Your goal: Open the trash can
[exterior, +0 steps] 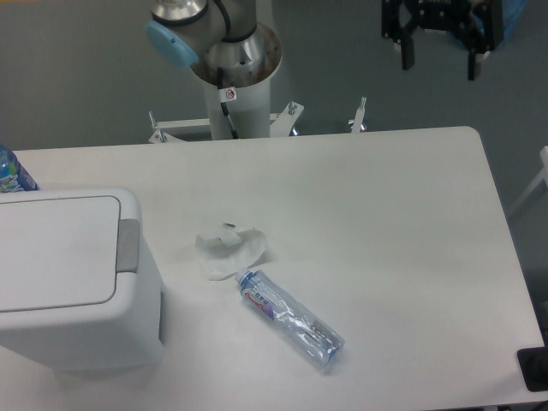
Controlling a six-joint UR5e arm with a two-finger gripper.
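The trash can (73, 274) is a large white boxy bin at the left front of the table. Its flat lid panel lies closed, and a grey push tab (128, 246) sits on the lid's right edge. My gripper (438, 58) hangs high at the upper right, beyond the table's far edge and far from the bin. Its two black fingers point down and stand apart, open, with nothing between them.
A crumpled white tissue (229, 250) lies near the table's middle. A clear plastic bottle (291, 318) lies on its side just right of and below it. A blue-capped bottle (12, 171) peeks out behind the bin. The arm's base column (231, 77) stands at the back.
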